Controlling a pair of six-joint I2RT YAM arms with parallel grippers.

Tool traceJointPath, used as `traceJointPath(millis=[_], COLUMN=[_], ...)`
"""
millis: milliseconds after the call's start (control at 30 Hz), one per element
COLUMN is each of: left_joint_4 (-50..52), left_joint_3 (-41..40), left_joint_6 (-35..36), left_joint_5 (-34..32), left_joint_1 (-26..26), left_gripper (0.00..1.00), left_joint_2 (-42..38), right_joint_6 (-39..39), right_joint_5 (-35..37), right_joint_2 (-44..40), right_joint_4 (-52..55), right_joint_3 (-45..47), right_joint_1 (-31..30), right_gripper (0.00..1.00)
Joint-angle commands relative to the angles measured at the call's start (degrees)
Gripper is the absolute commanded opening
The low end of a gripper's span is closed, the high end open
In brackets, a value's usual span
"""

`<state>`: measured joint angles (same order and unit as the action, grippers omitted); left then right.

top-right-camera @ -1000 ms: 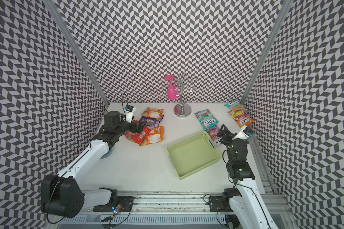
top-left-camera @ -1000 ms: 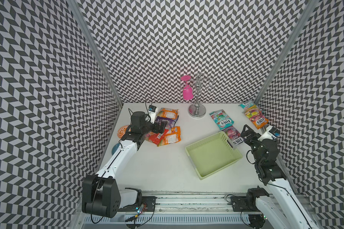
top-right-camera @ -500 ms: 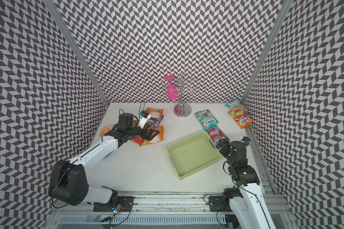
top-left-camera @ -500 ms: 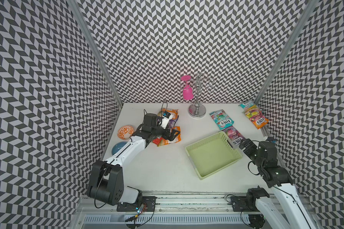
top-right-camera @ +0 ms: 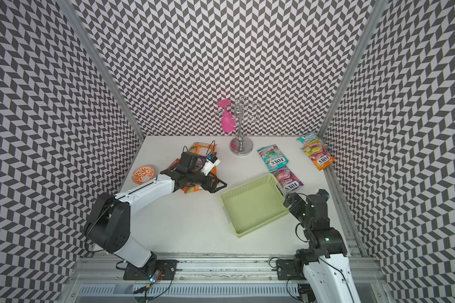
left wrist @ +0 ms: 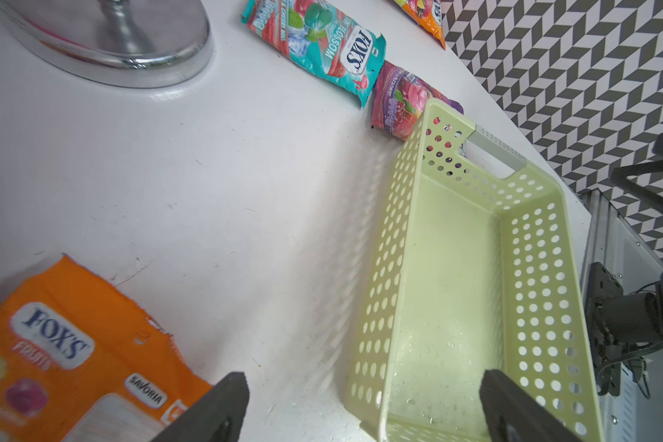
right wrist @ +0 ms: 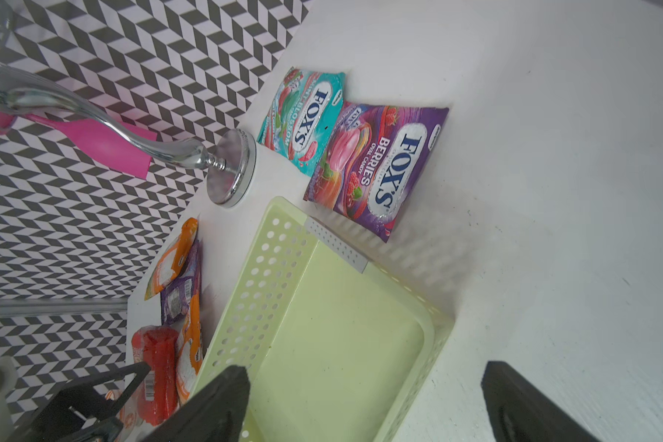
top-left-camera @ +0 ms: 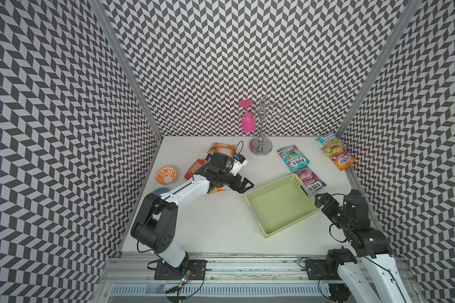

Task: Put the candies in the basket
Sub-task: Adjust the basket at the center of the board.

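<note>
The pale green basket [top-left-camera: 279, 207] [top-right-camera: 252, 207] lies empty at centre right. Of the candies, orange, purple and red bags [top-left-camera: 222, 148] are piled left of it, partly under my left arm. A teal bag [top-left-camera: 293, 158] and a purple bag [top-left-camera: 310, 179] lie behind the basket, and more bags [top-left-camera: 336, 152] are in the back right corner. My left gripper [top-left-camera: 243, 186] [left wrist: 360, 405] hangs open and empty between an orange bag [left wrist: 66, 363] and the basket's left corner [left wrist: 391, 268]. My right gripper [top-left-camera: 321, 203] [right wrist: 360, 402] is open and empty at the basket's right edge [right wrist: 429, 336].
An orange-patterned bowl [top-left-camera: 166, 175] and a blue bowl [top-left-camera: 161, 190], half hidden by my left arm, sit by the left wall. A chrome stand [top-left-camera: 260, 147] holding a pink glass [top-left-camera: 248, 123] is at the back. Patterned walls close in three sides.
My left gripper has swung right, from over the candy pile to the basket's left corner. My right gripper has drawn back from the purple bag to the basket's right edge. Both stayed open.
</note>
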<state>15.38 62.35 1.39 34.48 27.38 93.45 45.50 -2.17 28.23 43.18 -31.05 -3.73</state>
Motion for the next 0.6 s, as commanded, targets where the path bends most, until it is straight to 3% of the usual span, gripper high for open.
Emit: traceJointPath(millis=[0, 567], left_joint_4=[1.4, 5.0], left_joint_3=[1.8, 4.1], left_joint_6=[-1.4, -0.7], left_joint_5=[1.9, 7.5], left_joint_1=[1.4, 6.6], left_gripper=[0.99, 0.99], left_joint_2=[2.0, 7.8], right_joint_6=[-0.8, -2.5], right_joint_5=[-5.5, -13.0], right_joint_2=[1.7, 10.2], right_joint_4=[-3.1, -12.4], right_joint_3=[1.9, 4.4], right_joint_1=[-0.2, -3.1], right_gripper=[0.99, 0.99])
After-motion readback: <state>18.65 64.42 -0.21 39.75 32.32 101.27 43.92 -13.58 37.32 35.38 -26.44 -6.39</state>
